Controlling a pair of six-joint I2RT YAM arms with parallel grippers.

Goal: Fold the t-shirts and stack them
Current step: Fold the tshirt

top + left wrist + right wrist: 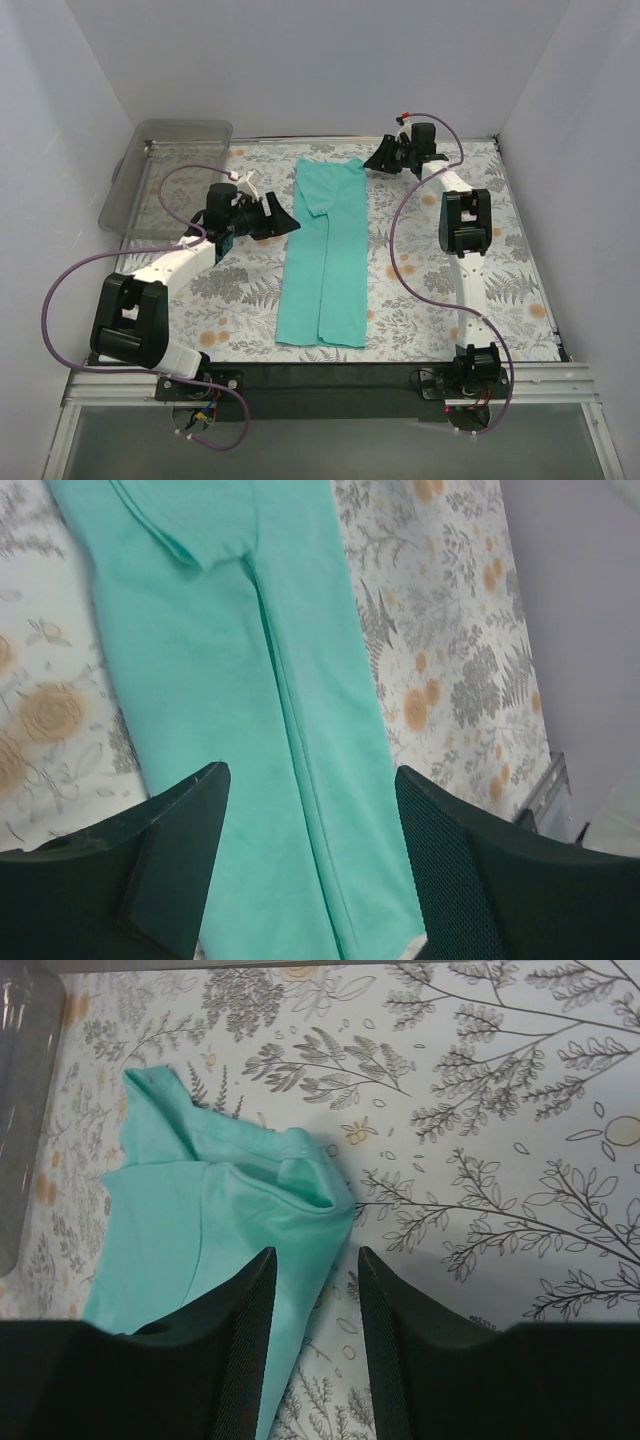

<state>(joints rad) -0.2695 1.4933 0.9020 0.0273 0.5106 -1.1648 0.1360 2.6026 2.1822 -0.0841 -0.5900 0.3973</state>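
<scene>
T-shirt point(325, 260) lies between left tool point(283, 222) and right tool point(378, 160)

The mint-green t-shirt point(325, 255), folded lengthwise into a long narrow strip, lies flat between the claws, its left edge just beside the left gripper point(285, 222) and its rumpled far right corner at the right gripper point(375, 160).

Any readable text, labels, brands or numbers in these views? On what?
None readable.
T-shirt: plain teal, no print or tag showing.
Tablecloth: floral pattern only.
Clear bin: no label visible.
Arms: no legible markings.
</scene>
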